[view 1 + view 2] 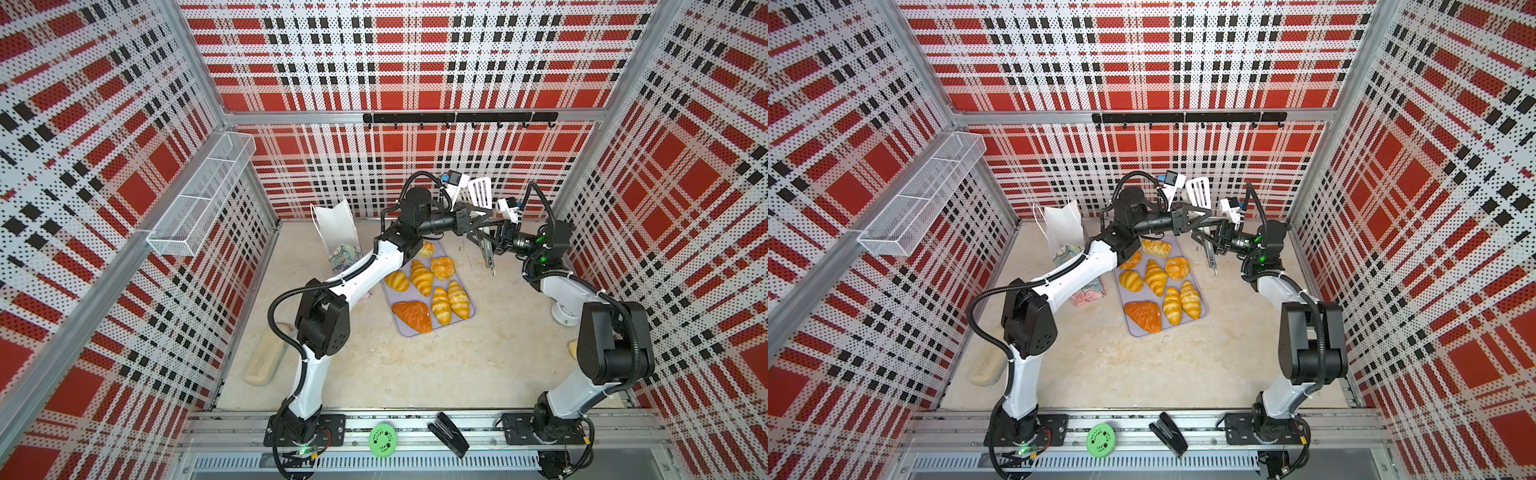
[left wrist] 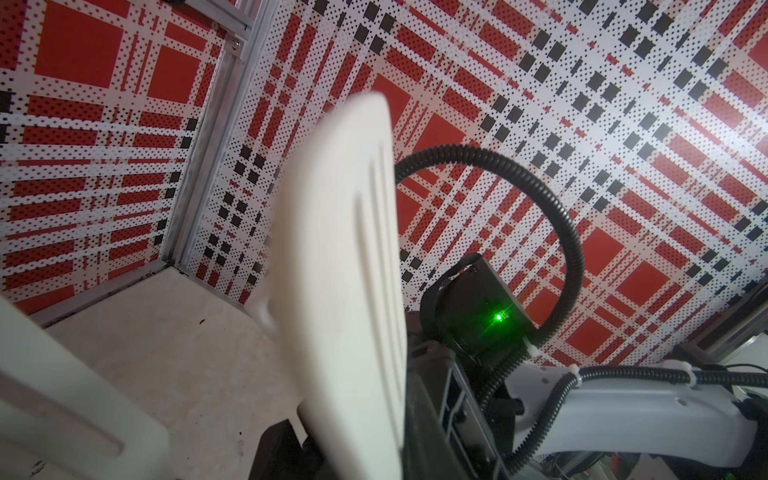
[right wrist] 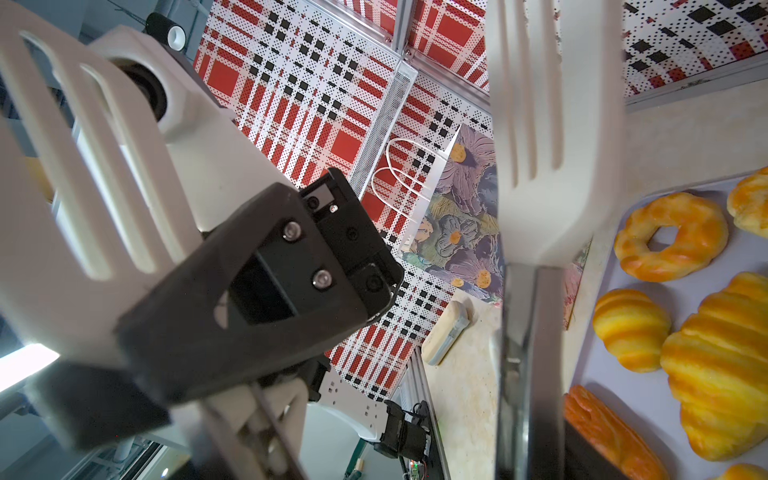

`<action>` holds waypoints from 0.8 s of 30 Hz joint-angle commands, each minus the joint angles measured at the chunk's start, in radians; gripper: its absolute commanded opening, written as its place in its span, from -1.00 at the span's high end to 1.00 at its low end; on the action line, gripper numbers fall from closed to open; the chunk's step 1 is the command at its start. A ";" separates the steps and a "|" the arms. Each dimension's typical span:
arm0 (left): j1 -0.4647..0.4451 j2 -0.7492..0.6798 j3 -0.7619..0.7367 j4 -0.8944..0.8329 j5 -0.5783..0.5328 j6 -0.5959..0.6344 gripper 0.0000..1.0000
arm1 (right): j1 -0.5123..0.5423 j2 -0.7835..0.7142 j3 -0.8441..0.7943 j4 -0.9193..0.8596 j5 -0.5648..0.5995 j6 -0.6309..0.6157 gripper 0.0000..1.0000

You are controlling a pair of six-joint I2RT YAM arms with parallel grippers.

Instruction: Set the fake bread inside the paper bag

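The fake bread lies on a lilac tray [image 1: 457, 272]: yellow croissants [image 1: 421, 277], a ring doughnut [image 1: 443, 267], a braided piece [image 1: 427, 249] and an orange-brown triangle [image 1: 412, 316]. The paper bag [image 1: 336, 232] stands upright behind the left arm, its flower print [image 3: 461, 208] facing the tray. Both grippers meet high above the tray's far end, around white slotted tongs [image 1: 480, 193]. My left gripper [image 1: 486, 213] is shut on one white blade [image 2: 345, 270]. My right gripper [image 1: 482, 243] holds the tongs by their steel arms [image 3: 523, 353], the two blades spread apart.
A beige oblong box [image 1: 266, 357] lies by the left wall. A green disc [image 1: 382, 439] and a black stapler [image 1: 449, 434] sit on the front rail. A wire basket [image 1: 199, 199] hangs on the left wall, a hook rail [image 1: 457, 118] on the back wall.
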 commanded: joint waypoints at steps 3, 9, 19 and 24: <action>-0.017 -0.007 -0.004 0.091 0.043 -0.025 0.62 | -0.021 -0.025 0.012 0.013 0.011 0.020 -0.50; -0.001 -0.040 -0.061 0.091 0.014 -0.023 0.31 | -0.035 -0.063 0.038 -0.242 -0.001 -0.167 -0.46; 0.048 -0.118 -0.208 0.087 -0.038 -0.023 -0.43 | -0.041 -0.120 0.225 -1.105 0.093 -0.811 -0.43; 0.084 -0.175 -0.297 0.044 -0.064 0.002 -0.68 | -0.042 -0.106 0.346 -1.499 0.225 -1.102 -0.42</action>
